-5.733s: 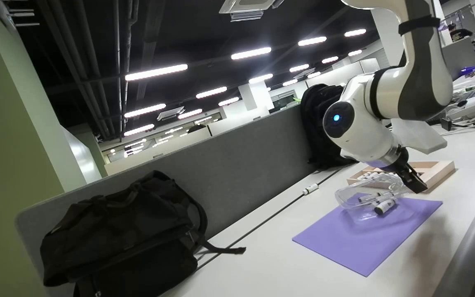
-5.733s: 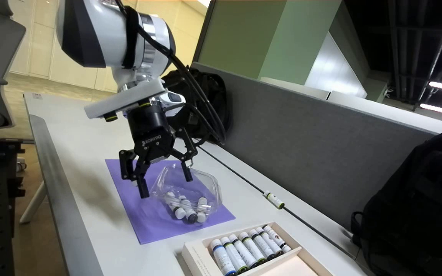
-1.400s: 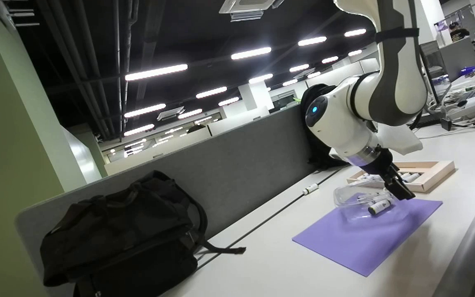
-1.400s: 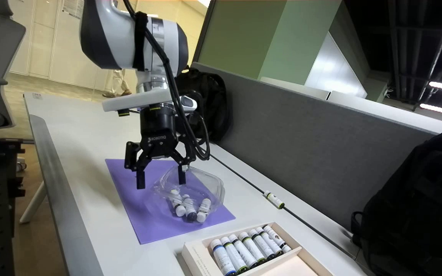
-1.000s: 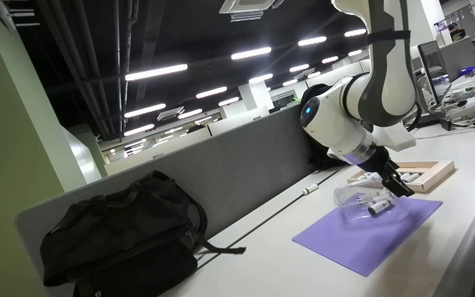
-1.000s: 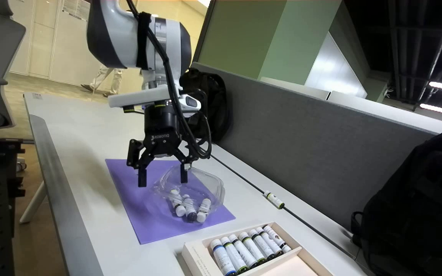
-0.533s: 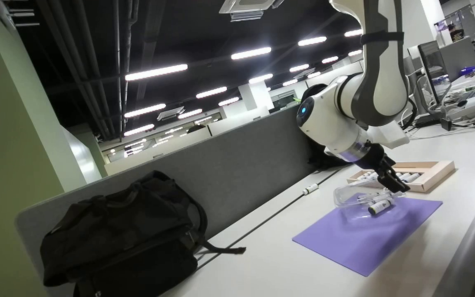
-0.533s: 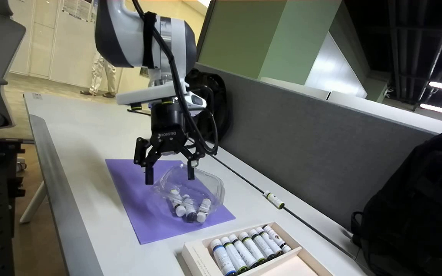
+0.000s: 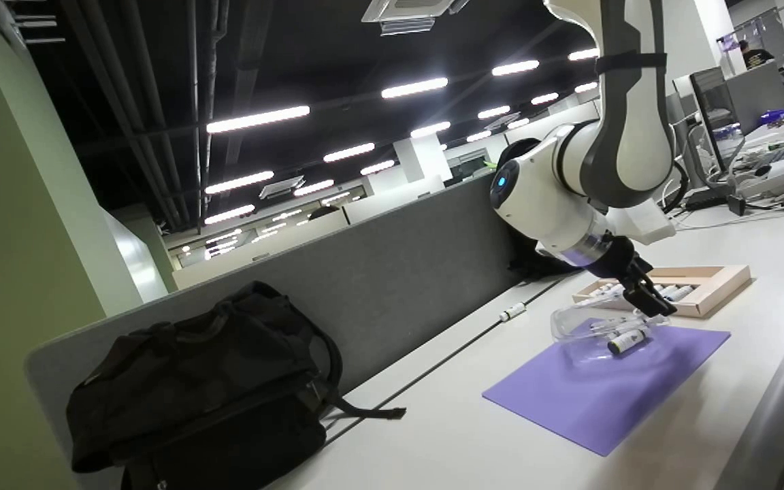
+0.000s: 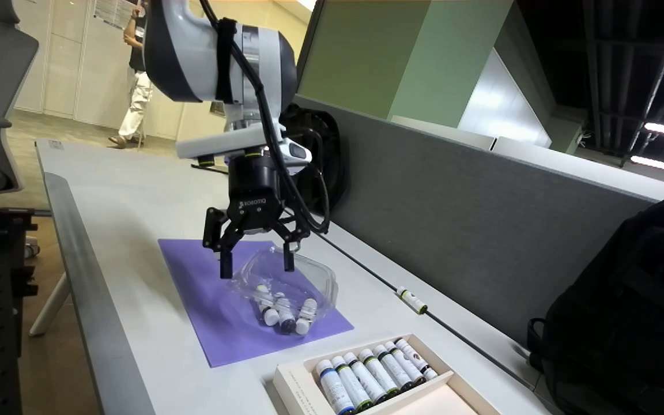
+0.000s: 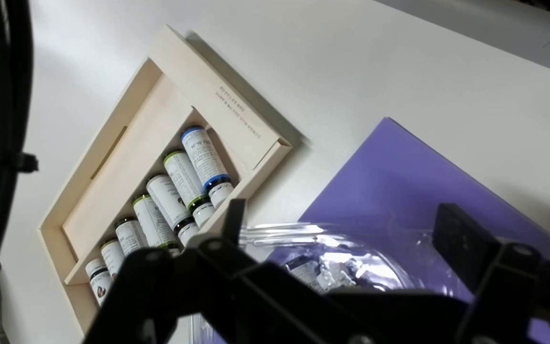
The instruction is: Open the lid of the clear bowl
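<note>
End effector [image 10: 257,267]: spread apart, holding nothing, close over bowl [image 10: 327,302] | bowl on mat [image 10: 225,343], vials [image 10: 286,324] inside; lid [image 10: 312,270] at bowl, seating unclear | to open: pinch lid edge only, lift slowly; bowl may drag along

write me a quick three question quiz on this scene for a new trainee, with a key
1. True or false: the black two-fingered gripper stands open.
2. How many white-labelled cylindrical bottles lie in the pale rectangular wooden tray?
3. Which lies beneath the low clear plastic bowl: (a) the wooden tray, (b) a flat purple sheet, (c) a black fabric backpack?

Key: 1 true; 2 seven; 3 b.
</note>
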Robot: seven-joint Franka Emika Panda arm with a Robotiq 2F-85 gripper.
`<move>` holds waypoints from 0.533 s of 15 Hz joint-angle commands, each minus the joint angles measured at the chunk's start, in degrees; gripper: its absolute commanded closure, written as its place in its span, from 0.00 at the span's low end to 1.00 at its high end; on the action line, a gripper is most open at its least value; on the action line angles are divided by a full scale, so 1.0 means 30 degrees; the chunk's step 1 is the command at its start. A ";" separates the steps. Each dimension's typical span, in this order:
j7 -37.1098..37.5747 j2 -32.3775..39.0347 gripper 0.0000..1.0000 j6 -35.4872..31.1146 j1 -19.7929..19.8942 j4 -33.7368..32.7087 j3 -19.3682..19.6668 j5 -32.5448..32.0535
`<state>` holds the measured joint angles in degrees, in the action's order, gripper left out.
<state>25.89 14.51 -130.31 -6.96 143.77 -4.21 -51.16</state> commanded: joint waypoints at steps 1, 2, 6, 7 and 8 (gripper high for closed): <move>0.0600 0.0144 0.00 0.0107 -0.0196 -0.0170 0.0335 -0.0581; 0.0610 0.0196 0.00 0.0091 -0.0171 -0.0173 0.0372 -0.0660; 0.0905 0.0104 0.00 0.0071 -0.0168 -0.0158 0.0571 -0.1170; 0.1134 0.0034 0.00 0.0076 -0.0189 -0.0129 0.0627 -0.1525; 0.1459 -0.0046 0.00 0.0063 -0.0221 -0.0082 0.0678 -0.1982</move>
<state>26.74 14.73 -130.31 -6.96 143.75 -3.04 -53.80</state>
